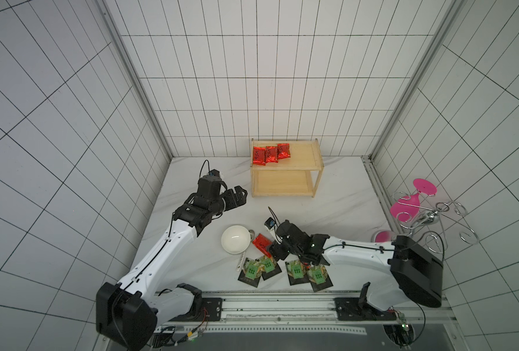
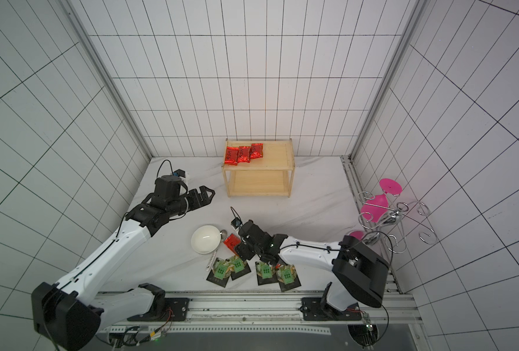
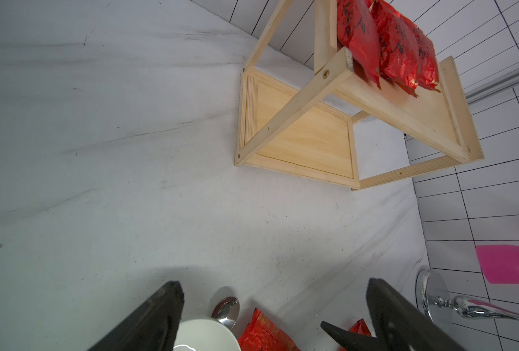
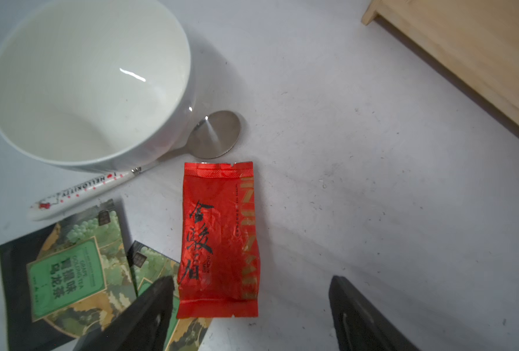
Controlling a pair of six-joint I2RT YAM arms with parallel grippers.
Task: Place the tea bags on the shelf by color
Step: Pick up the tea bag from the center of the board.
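The light wood shelf (image 1: 305, 158) stands at the back of the table, with three red tea bags (image 1: 271, 154) side by side on the left of its top board; its lower board (image 3: 307, 142) is bare. One red tea bag (image 4: 218, 240) lies flat on the table beside the bowl. My right gripper (image 4: 250, 282) hangs open just above it, one finger on each side of its near end, not touching it. Several black tea bags with green labels (image 1: 253, 269) lie near the front edge. A corner of another red tea bag (image 3: 358, 329) shows behind the right gripper. My left gripper (image 1: 241, 194) is open and empty, left of the shelf.
A white bowl (image 1: 235, 239) sits left of the loose red tea bag, with a white-handled spoon (image 4: 209, 133) lying against it. A chrome wire rack (image 1: 434, 218) holding pink glasses (image 1: 405, 205) stands at the right wall.
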